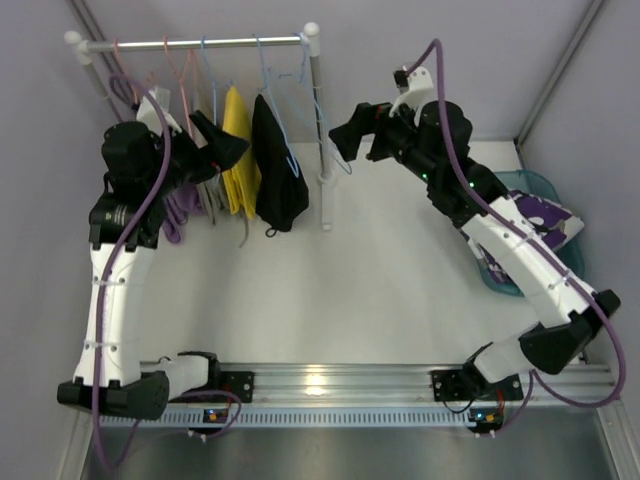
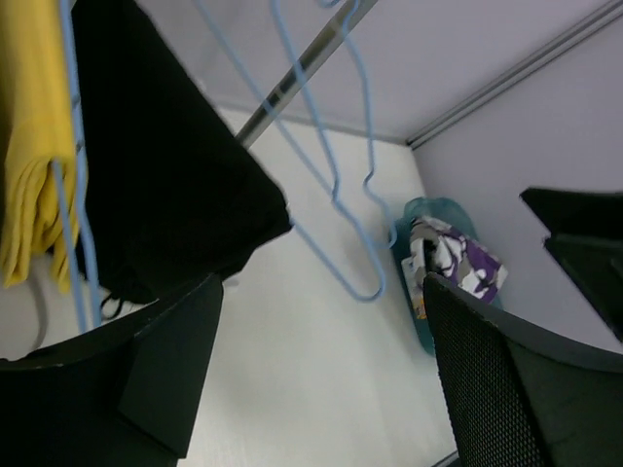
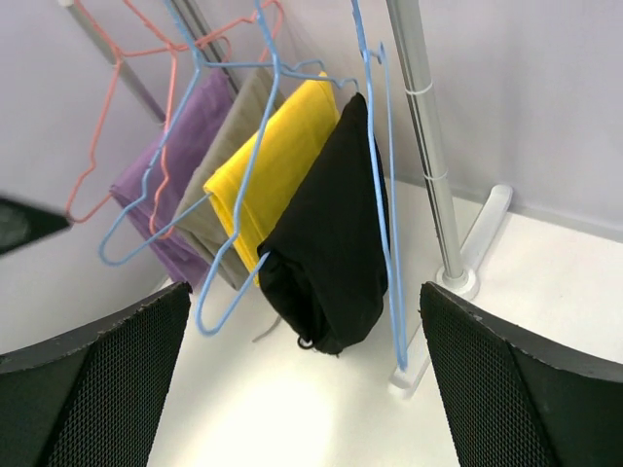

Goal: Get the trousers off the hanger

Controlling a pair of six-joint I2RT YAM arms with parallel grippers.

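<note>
Both grippers open and empty in front of the clothes rail

On the white table (image 1: 380, 270), at its right edge and partly under the right arm, a teal plastic basket (image 1: 497, 272) holds the folded purple, white and dark patched trousers (image 1: 545, 212). Farther in, the left gripper (image 1: 228, 148) is raised just beside the folded yellow garment (image 1: 238, 150), its jaws spread wide with nothing between them. The right gripper (image 1: 345, 135) is on the other side of the rail's metal upright post (image 1: 318, 120), jaws equally wide and empty, facing the hanging clothes. The plain black folded trousers (image 1: 278, 175) are draped over a light-blue wire hanger (image 3: 380, 146) on the white-ended metal rail (image 1: 230, 42), between the yellow garment and the post. Beyond the yellow garment hang a grey garment (image 3: 229, 185) and a lilac garment (image 3: 180, 146).
</note>
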